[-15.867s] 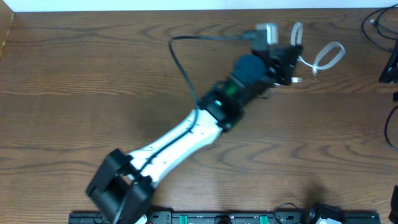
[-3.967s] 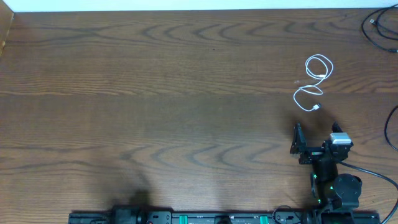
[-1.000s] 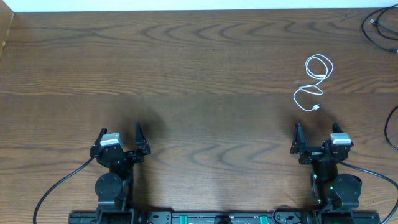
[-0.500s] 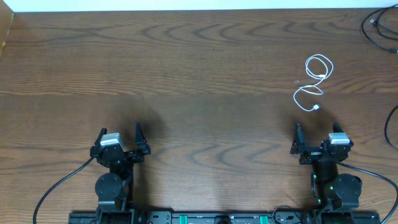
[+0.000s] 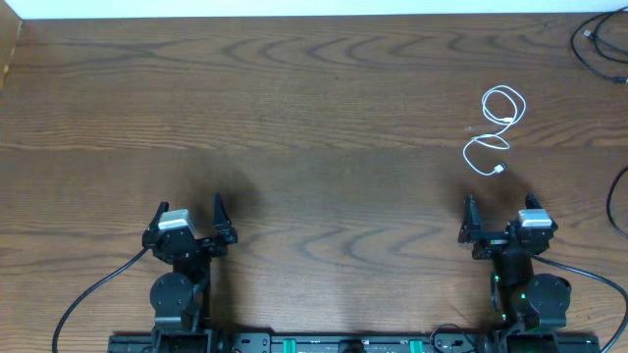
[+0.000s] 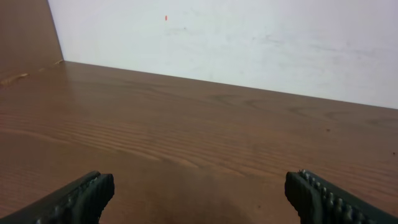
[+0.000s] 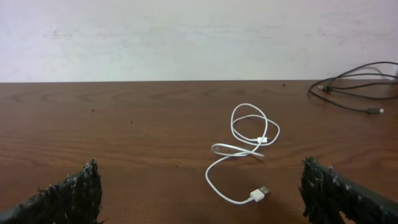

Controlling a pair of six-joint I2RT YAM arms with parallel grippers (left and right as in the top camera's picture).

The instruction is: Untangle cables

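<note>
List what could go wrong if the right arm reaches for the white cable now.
1. The white cable lies flat in overlapping loops; the open right gripper may pinch two strands and tighten the crossing.
2. Pulling its plug could drag the whole cable rather than open the loops.
3. The black cables lie at the far right; a wide sweep might snag them.

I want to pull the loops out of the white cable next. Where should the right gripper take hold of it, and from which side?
Probably just behind the USB plug of the white cable. That free end lies nearest the open right gripper and clear of the crossing loops. The thin cord lies flat on the table, so come straight down from above with the jaws set across it.
</note>
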